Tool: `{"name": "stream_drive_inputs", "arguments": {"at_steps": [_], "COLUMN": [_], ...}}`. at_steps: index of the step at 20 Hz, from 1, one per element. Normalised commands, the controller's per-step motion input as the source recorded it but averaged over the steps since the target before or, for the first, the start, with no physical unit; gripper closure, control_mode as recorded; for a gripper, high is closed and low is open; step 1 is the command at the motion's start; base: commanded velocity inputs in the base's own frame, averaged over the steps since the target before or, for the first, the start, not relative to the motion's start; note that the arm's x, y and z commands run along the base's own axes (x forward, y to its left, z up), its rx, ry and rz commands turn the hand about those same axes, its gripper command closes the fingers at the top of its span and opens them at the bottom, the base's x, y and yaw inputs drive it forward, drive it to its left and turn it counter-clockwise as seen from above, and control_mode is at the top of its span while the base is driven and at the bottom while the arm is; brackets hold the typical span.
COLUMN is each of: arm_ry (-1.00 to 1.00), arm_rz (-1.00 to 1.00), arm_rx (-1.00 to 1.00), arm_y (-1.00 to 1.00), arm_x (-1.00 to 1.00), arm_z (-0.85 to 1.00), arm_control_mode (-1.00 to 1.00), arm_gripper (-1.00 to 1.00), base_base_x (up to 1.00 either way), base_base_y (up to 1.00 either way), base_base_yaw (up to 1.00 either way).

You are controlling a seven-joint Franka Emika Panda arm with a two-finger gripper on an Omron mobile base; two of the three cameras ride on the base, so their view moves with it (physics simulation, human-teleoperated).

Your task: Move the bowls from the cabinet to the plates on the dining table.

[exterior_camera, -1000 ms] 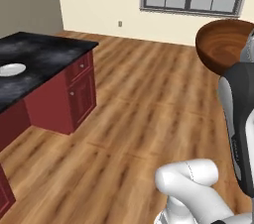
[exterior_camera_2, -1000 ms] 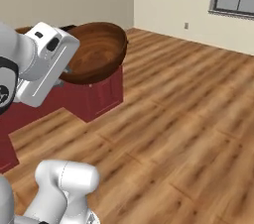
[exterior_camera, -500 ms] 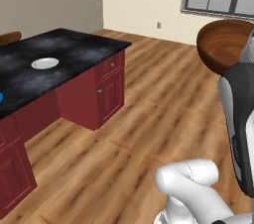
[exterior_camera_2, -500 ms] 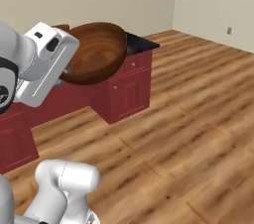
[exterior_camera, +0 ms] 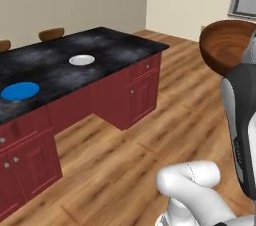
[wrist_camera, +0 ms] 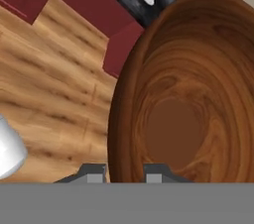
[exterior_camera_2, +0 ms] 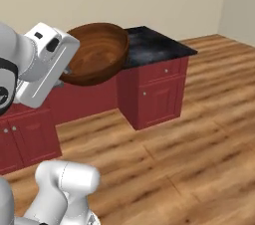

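Left base view: blue plate [exterior_camera: 20, 91] newly visible; pincer [wrist_camera: 124, 172] still clamps bowl [wrist_camera: 191, 94].

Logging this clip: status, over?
Gripper shut on brown bowl, carried above the floor. Blue plate and white plate bare on the table. Nothing in the way.

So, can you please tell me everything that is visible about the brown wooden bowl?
The brown wooden bowl is deep, round and glossy, with swirling grain and a flat darker bottom. It looks empty. It is held in the air, tilted onto its side, with the gripper closed on its rim, above the wood floor and short of the dining table.
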Motion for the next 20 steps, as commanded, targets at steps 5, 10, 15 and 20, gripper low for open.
{"name": "stream_drive_inputs", "arguments": {"at_steps": [5,10,15,20], "arm_ry": [0.0,0.0,0.0,0.0], "arm_rz": [0.0,0.0,0.0,0.0], "arm_rx": [0.0,0.0,0.0,0.0], "arm_y": [0.0,0.0,0.0,0.0], "arm_x": [0.0,0.0,0.0,0.0], "arm_z": [0.0,0.0,0.0,0.0], "arm_control_mode": [1.0,1.0,1.0,1.0], "arm_gripper": [1.0,1.0,1.0,1.0], "base_base_x": [0.55,0.62,0.57,0.51], "base_base_y": [0.0,0.0,-0.14,-0.25], "base_base_yaw": [0.35,0.35,0.32,0.3]}}
